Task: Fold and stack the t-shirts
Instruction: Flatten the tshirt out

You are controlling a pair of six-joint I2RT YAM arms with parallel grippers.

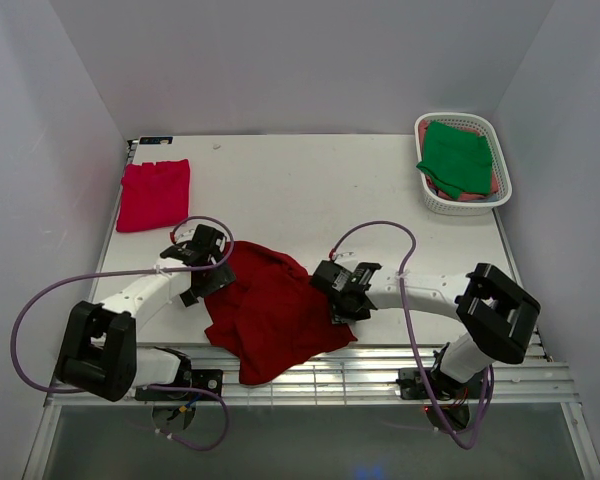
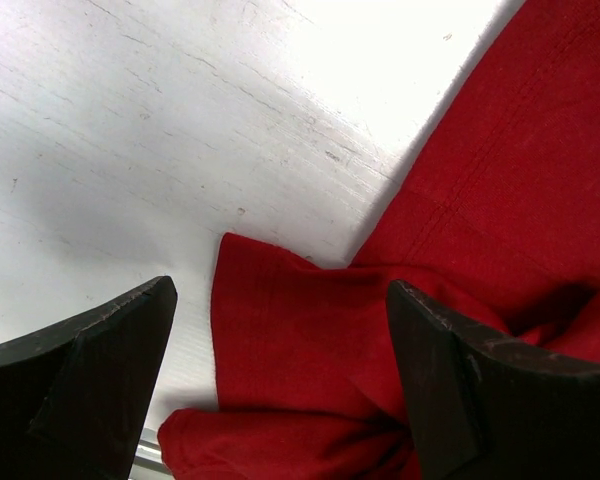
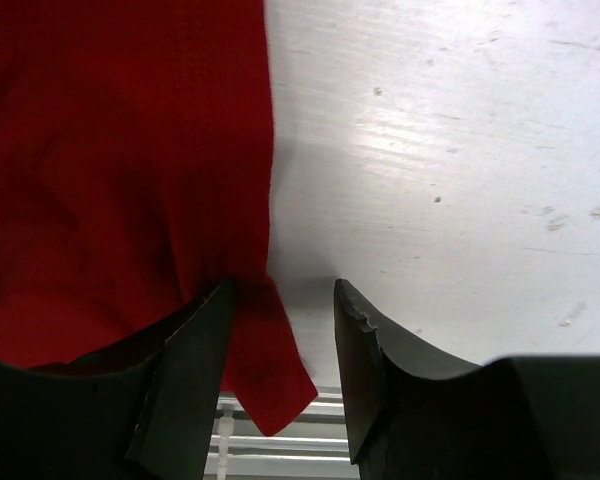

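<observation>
The large dark red t-shirt (image 1: 270,305) is soft matt cloth with a fine knit weave and stitched seams, and it lies in creases. The pinkish-red folded t-shirt (image 1: 154,194) and the green t-shirt (image 1: 458,157) look like the same matt cloth. The white slotted basket (image 1: 440,203) is smooth plastic. The white table (image 1: 300,190) is hard and faintly sheened, scuffed and speckled. The black fingers (image 2: 90,370) of the left hand (image 2: 282,290) and the right hand (image 3: 282,288) are matt and chipped at the edges.
</observation>
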